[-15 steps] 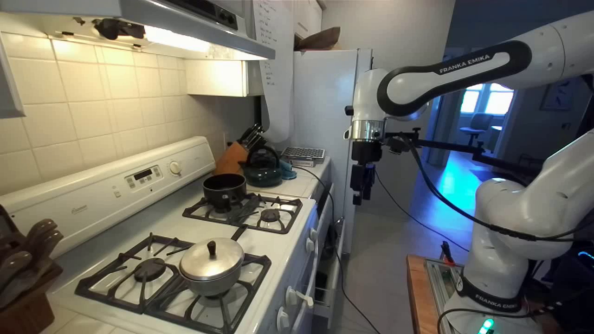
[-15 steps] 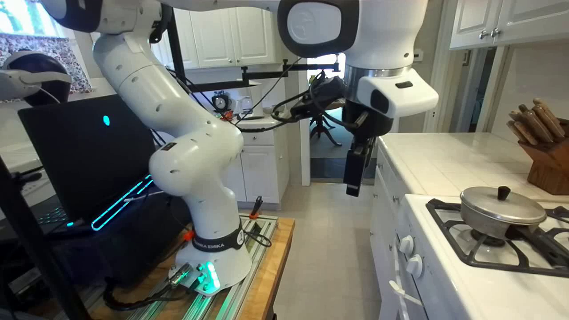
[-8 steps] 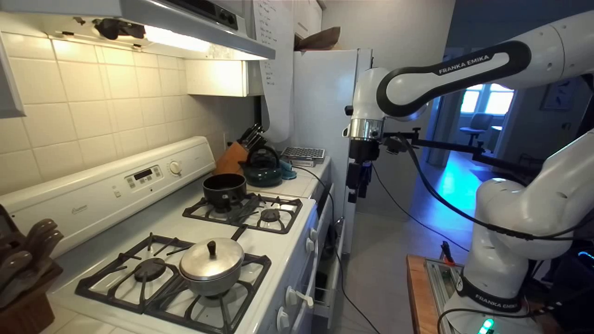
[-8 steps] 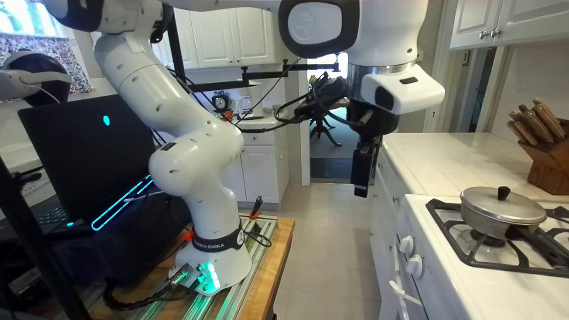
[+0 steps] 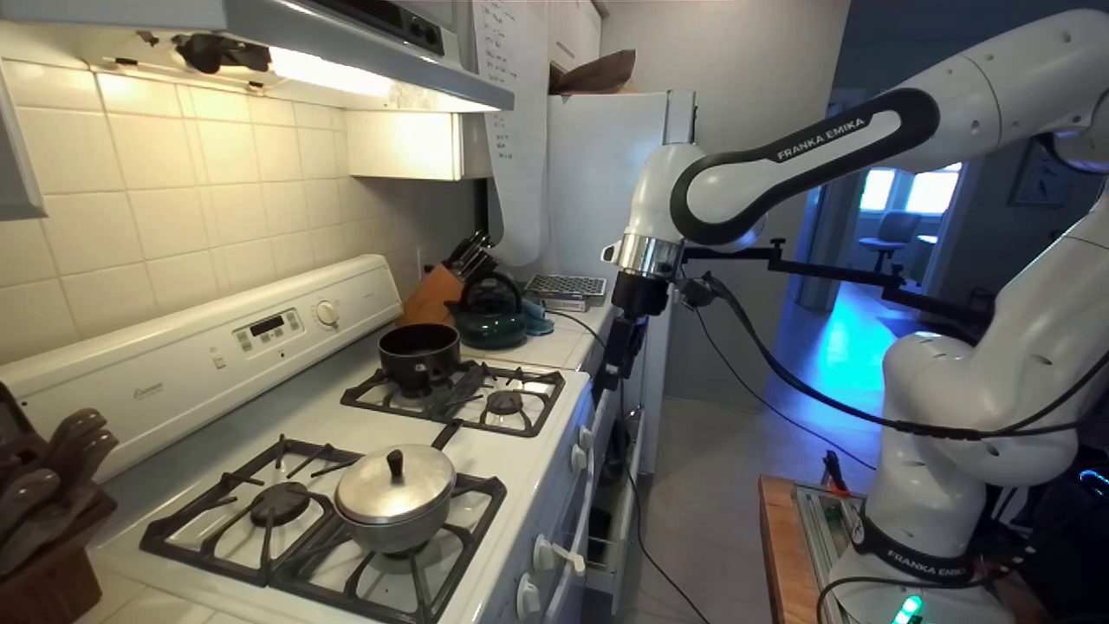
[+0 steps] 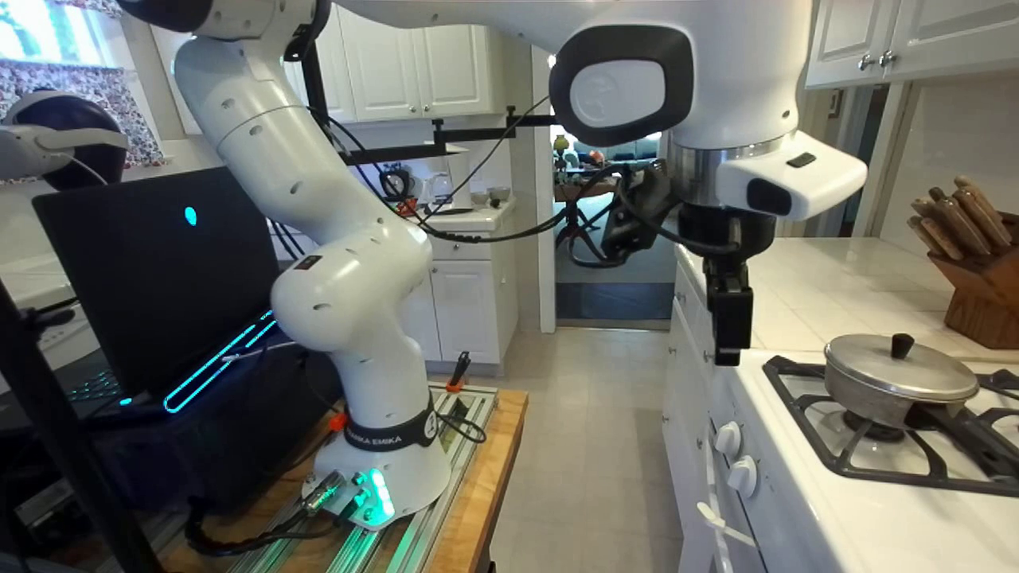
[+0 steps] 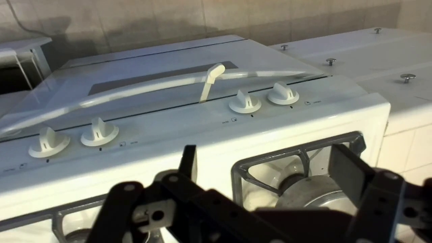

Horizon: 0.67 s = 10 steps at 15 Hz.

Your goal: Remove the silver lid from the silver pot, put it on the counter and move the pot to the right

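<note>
The silver lid [image 5: 403,494] sits on the silver pot [image 5: 390,533], its dark knob upright. The pot rests on a front burner grate of the stove, and its dark handle [image 6: 975,446] sticks out to the side. In both exterior views my gripper [image 6: 728,358] hangs by the stove's front edge, fingers pointing down, apart from the pot. The wrist view shows the gripper [image 7: 263,148] open, its pads wide apart with nothing held. Beneath it part of the pot [image 7: 300,194] and the lid's edge [image 7: 341,202] show; the gripper's body hides the rest.
A black pot [image 5: 420,351] stands on a back burner, with a dark kettle [image 5: 492,328] beside it. The range hood [image 5: 364,61] overhangs the stove. Knobs [image 7: 244,103] and a white latch [image 7: 212,76] jut from the front. A knife block [image 6: 983,294] stands on the tiled counter [image 6: 804,274].
My gripper has moved from over the aisle toward the stove, coming slightly lower and tilting. It stays open. The pot and lid have not moved.
</note>
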Each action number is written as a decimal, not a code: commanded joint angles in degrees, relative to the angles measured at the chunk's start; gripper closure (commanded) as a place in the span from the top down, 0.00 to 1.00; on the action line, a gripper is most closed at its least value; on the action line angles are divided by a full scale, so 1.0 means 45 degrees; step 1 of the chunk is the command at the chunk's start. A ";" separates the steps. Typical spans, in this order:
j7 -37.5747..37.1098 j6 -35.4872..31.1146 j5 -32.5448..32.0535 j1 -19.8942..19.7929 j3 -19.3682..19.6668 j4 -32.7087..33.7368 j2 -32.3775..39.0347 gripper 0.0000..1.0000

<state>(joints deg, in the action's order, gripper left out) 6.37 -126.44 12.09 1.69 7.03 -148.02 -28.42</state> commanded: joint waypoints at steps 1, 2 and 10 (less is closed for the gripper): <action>0.1056 -0.0596 0.0420 0.0613 -0.0200 0.0660 0.1059 1.00; 0.1208 -0.0810 0.0284 0.0756 -0.0355 0.0782 0.1255 1.00; 0.1223 -0.1303 -0.0073 0.0829 -0.1051 0.0853 0.1498 1.00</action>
<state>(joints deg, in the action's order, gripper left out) 11.88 -132.48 11.72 5.62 2.50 -144.28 -21.66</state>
